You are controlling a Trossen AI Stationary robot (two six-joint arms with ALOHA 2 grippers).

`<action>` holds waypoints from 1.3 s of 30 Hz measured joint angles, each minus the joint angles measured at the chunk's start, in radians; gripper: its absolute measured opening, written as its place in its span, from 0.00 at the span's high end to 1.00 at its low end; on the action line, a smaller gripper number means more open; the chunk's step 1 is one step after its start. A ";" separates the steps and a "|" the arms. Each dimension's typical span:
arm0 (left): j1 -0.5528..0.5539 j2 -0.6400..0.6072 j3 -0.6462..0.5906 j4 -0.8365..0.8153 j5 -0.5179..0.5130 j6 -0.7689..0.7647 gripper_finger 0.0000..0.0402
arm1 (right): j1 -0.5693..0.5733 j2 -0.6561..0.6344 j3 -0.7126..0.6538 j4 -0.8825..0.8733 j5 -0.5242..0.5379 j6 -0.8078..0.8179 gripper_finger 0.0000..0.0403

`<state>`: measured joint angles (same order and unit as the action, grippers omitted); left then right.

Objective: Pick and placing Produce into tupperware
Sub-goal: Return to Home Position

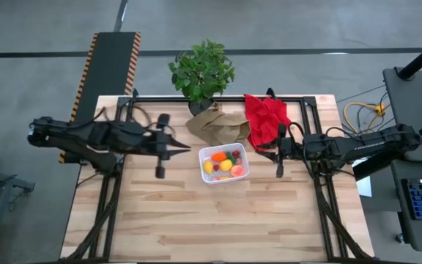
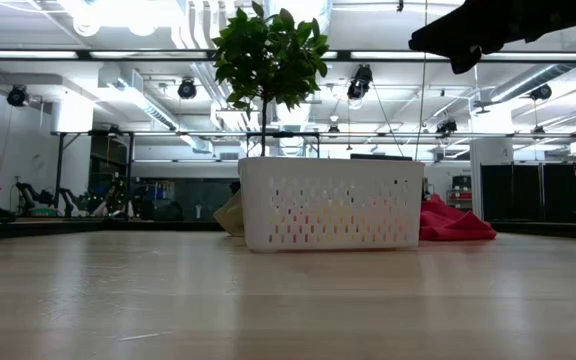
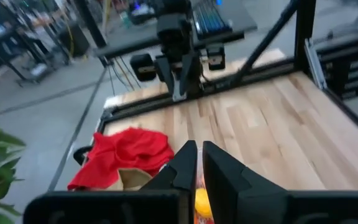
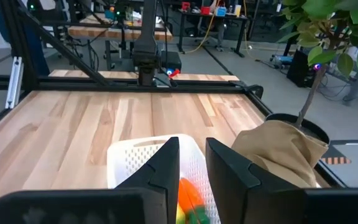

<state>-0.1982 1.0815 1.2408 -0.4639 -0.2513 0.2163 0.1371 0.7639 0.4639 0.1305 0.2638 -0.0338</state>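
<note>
The white tupperware [image 1: 224, 164] stands on its base at the table's middle; its perforated wall [image 2: 330, 205] faces the low view. Several tiny toy fruits and vegetables [image 1: 223, 161], orange, yellow, red and green-tipped, lie inside it. Some of the produce shows between the fingers in the right wrist view [image 4: 190, 196] and the left wrist view [image 3: 201, 202]. My left gripper [image 1: 190, 150] hovers just left of the container, shut and empty. My right gripper [image 1: 261, 149] hovers just right of it, with a narrow gap between its fingers [image 4: 192, 155], holding nothing.
A leafy potted plant [image 1: 202, 72] stands at the far edge. A crumpled brown cloth and a red cloth [image 1: 266, 117] lie just behind the container. Bare wood stretches across the near half of the table [image 1: 211, 220].
</note>
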 joint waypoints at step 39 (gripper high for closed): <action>0.169 -0.924 -1.013 0.449 0.121 -0.082 1.00 | 0.000 0.000 0.000 -0.022 0.010 0.002 0.83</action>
<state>-0.0288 0.1578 0.2279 -0.0147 -0.1305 0.1341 0.1371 0.7643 0.4641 0.1081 0.2737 -0.0319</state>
